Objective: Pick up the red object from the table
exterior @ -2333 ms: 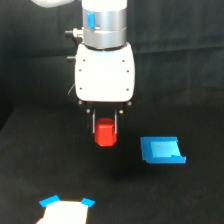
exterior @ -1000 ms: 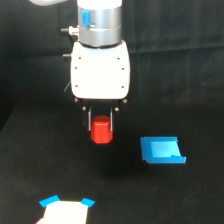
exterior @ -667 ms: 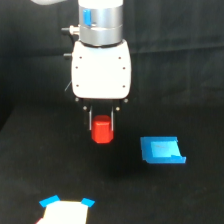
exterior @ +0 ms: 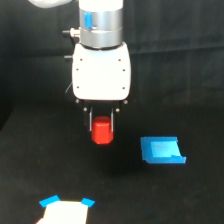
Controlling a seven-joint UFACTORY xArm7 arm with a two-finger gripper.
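Note:
The red object (exterior: 102, 131) is a small red-orange stubby block held between the two thin fingers of my gripper (exterior: 102, 135). The gripper is shut on it and holds it lifted above the black table (exterior: 60, 170), with a faint shadow on the surface below. The white gripper body (exterior: 101, 72) and the silver-and-blue wrist hang straight down over it in the exterior view's middle. The block's top is tucked between the fingers, and its lower part shows.
A flat blue rectangular piece (exterior: 161, 150) lies on the table to the exterior view's right of the gripper. A white piece with blue corners (exterior: 65, 211) sits at the bottom edge, left of centre. The backdrop is black.
The arm has risen with the red object in its fingers; the block now hangs higher above the table. The blue piece has not moved.

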